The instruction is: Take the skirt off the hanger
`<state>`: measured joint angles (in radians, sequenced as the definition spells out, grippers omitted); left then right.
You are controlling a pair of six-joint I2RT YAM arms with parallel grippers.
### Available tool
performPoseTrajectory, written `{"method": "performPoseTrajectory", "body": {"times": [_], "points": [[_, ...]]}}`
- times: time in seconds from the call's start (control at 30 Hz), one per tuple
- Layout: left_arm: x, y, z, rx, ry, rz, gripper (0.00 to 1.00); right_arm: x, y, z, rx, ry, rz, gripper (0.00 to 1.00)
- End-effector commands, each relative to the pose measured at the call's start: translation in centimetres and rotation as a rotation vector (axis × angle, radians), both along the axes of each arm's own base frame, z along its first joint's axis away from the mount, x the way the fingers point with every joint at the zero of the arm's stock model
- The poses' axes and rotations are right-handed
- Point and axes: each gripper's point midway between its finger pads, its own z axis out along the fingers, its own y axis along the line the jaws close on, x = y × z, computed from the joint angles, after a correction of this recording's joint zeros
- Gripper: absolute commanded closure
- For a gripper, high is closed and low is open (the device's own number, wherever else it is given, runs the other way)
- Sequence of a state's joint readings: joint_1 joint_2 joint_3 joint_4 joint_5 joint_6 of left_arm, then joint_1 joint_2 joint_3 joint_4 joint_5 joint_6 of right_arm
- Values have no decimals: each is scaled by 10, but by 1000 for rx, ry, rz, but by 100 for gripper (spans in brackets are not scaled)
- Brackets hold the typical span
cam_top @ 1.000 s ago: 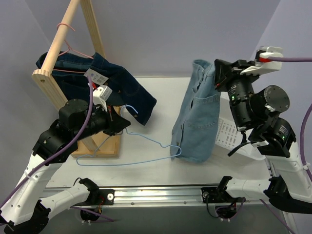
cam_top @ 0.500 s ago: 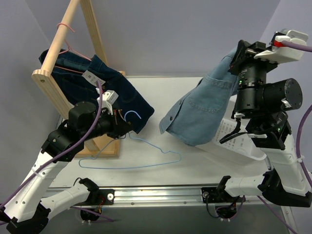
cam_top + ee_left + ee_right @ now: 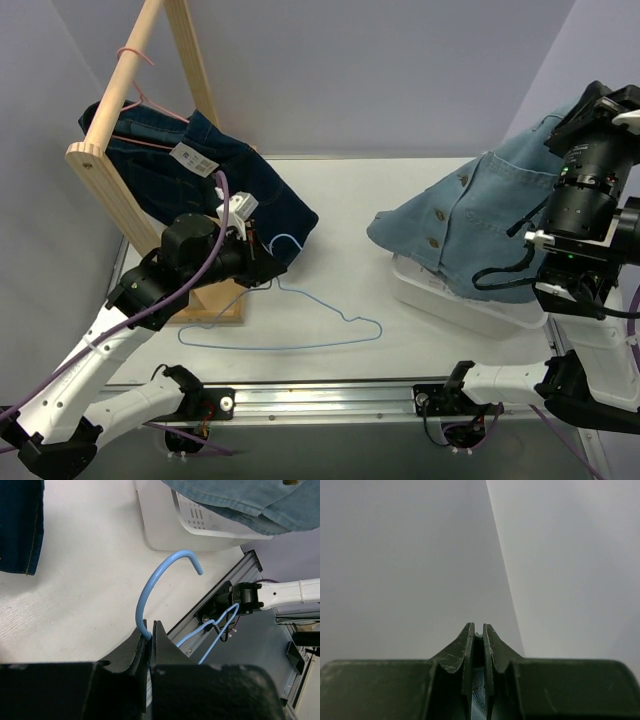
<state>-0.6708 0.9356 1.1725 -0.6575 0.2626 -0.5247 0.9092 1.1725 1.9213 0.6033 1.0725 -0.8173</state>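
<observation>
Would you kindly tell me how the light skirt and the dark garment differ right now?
The light skirt is pale blue; the dark garment is navy. The skirt drapes over the bin, off the hanger; the garment hangs on the rack. Both are denim.

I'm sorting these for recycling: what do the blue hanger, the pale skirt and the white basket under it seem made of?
Blue hanger: thin bent wire, smooth glossy blue coating, probably metal inside.
Skirt: light-wash denim, matte, with stitched seams and buttons.
White basket: moulded plastic by its look, smooth, with slotted walls.
</observation>
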Motion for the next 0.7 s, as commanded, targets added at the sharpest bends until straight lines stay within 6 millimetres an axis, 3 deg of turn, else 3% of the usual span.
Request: {"method": "performPoseTrajectory", "body": {"times": [0.0,0.67], "points": [[1,-15,18,-81,-47,-32,98,-19,-27,11,42,-51,-51,100],[-22,-65,16,-30,-45,-101,98,-46,-65,3,23,-12,-107,100]]}}
